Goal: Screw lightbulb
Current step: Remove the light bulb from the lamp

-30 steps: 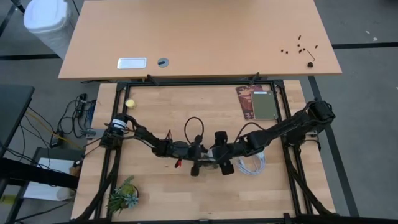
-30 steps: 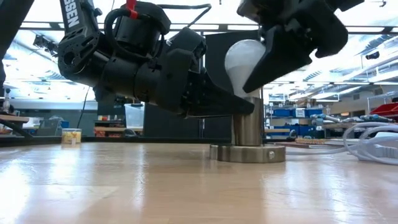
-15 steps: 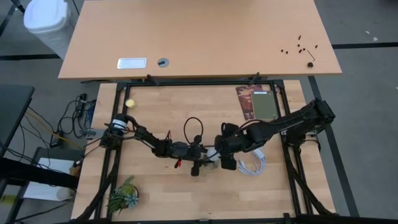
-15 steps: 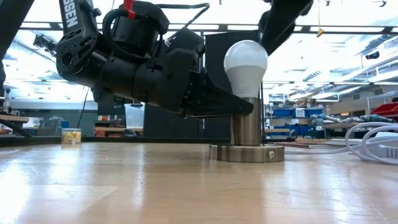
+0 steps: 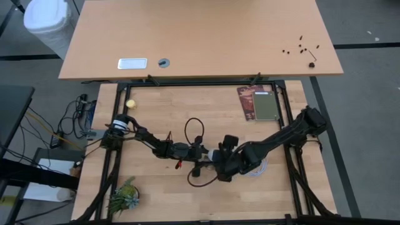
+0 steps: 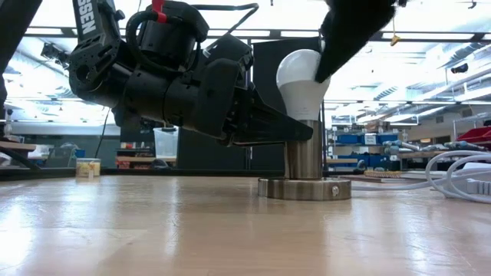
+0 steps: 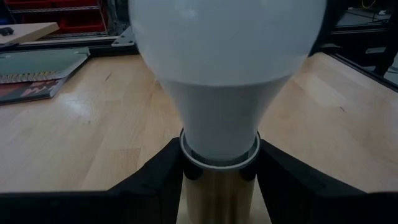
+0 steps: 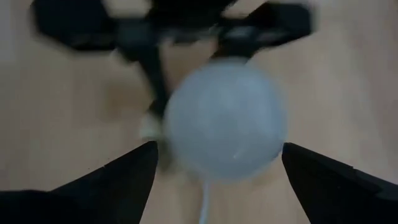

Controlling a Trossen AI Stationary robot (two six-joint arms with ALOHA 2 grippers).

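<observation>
The lightbulb (image 6: 304, 80) stands upright in a metal socket (image 6: 304, 165) near the middle of the worktop (image 6: 153, 230), its long axis vertical, its white dome pointing straight up and its screw base down inside the socket's collar. The relation that matters for the next move is vertical: the right gripper (image 8: 214, 165) hangs directly above the dome, looking down the bulb's axis, with its fingers (image 8: 112, 171) spread wide on either side of the glass and not touching it as far as the right wrist view shows, though that view is blurred, so a light brush on one side cannot be ruled out. From the low view a dark part of that arm crosses the upper right of the dome. The bulb therefore lies straight below the right fingers, and a descent along its axis would bring them around its widest part for a turn. The left gripper (image 7: 219, 165) comes in level from the left and is clamped on the socket stem just under the bulb's neck, one finger on each side, steadying it. So the left arm is nearer the base and the right arm nearer the dome.
</observation>
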